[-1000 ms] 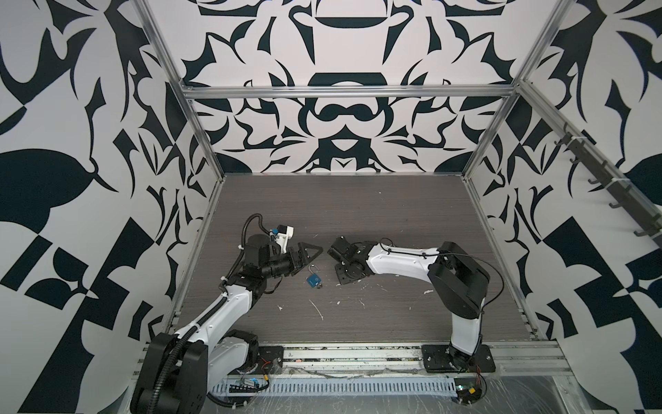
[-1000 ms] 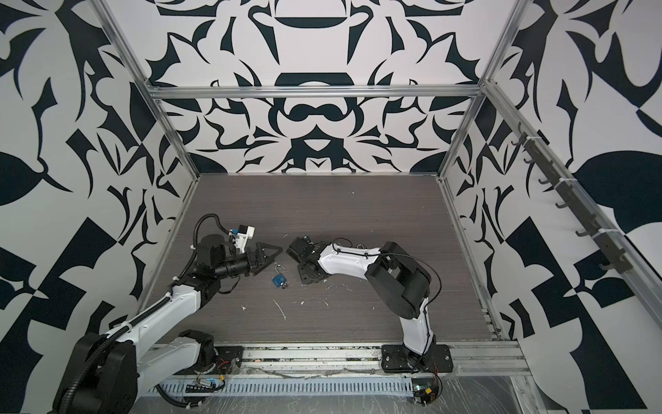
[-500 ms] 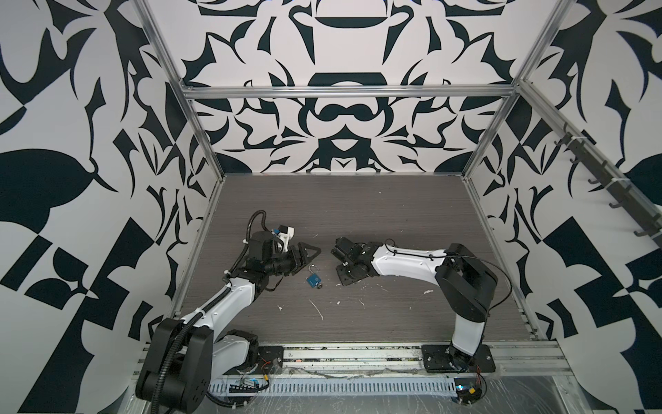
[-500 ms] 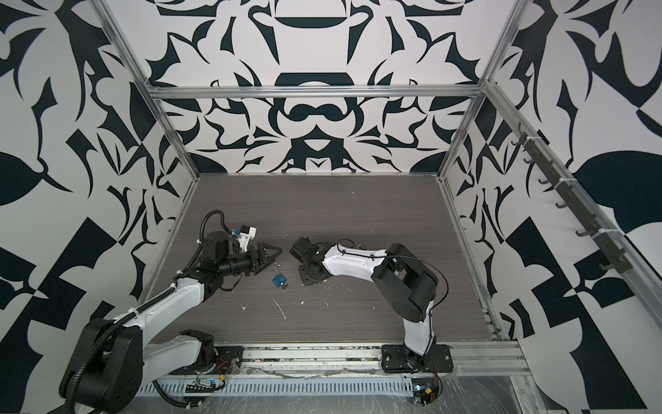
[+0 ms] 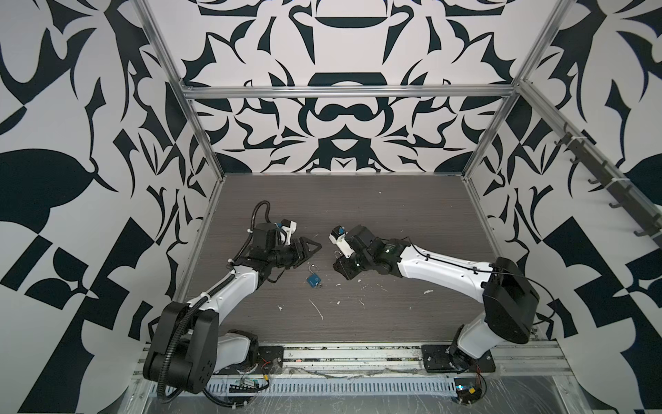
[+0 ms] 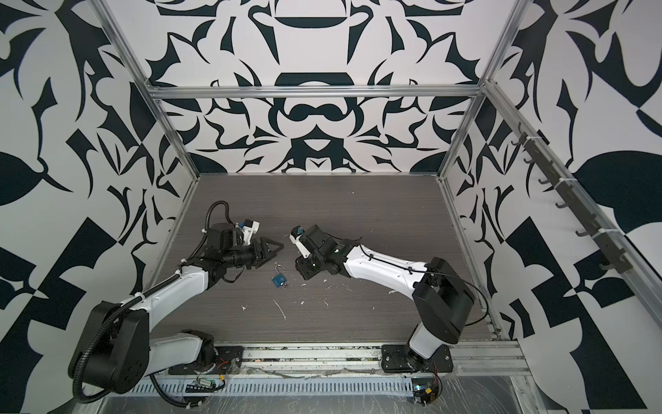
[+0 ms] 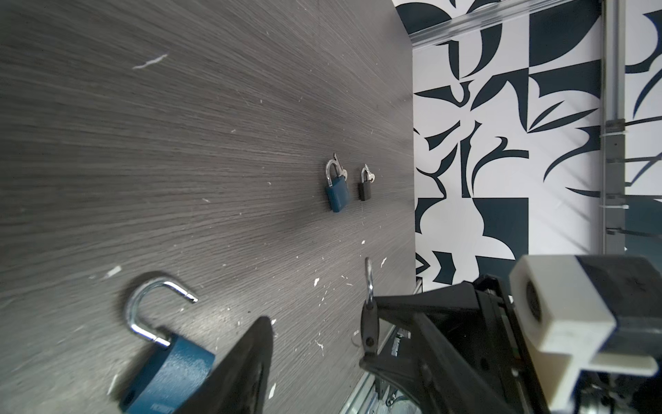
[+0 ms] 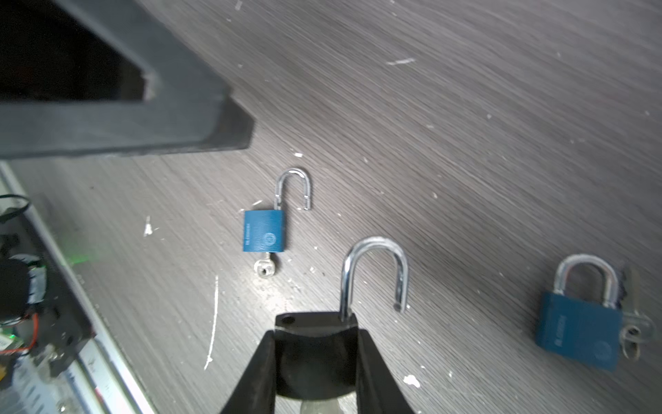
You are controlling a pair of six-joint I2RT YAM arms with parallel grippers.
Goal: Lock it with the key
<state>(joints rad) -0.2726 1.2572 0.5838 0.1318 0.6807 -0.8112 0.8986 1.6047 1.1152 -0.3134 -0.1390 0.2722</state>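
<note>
My right gripper [image 8: 316,338] is shut on the body of a black padlock [image 8: 315,322], whose silver shackle [image 8: 374,242] stands swung open. A pale shape below the body may be a key; I cannot tell. A blue padlock [image 5: 313,279] lies on the table between the arms, its shackle open and a silver key [image 8: 265,268] in its keyhole. My left gripper [image 5: 310,248] hovers just behind and left of this blue padlock [image 7: 168,372], jaws apart with nothing between them. In the left wrist view the held black padlock [image 7: 369,322] shows edge-on.
A closed blue padlock [image 8: 580,329] with a key [image 8: 634,322] behind it lies beyond the right gripper. A small black padlock [image 7: 365,189] lies beside that closed blue padlock [image 7: 337,193]. White scraps [image 5: 317,310] litter the dark wood table [image 5: 358,208]. Patterned walls enclose three sides.
My left gripper's jaws have narrowed while it stays beside the blue padlock. The right arm's elbow has swung outward to the right, its gripper lifting the black padlock up off the table.
</note>
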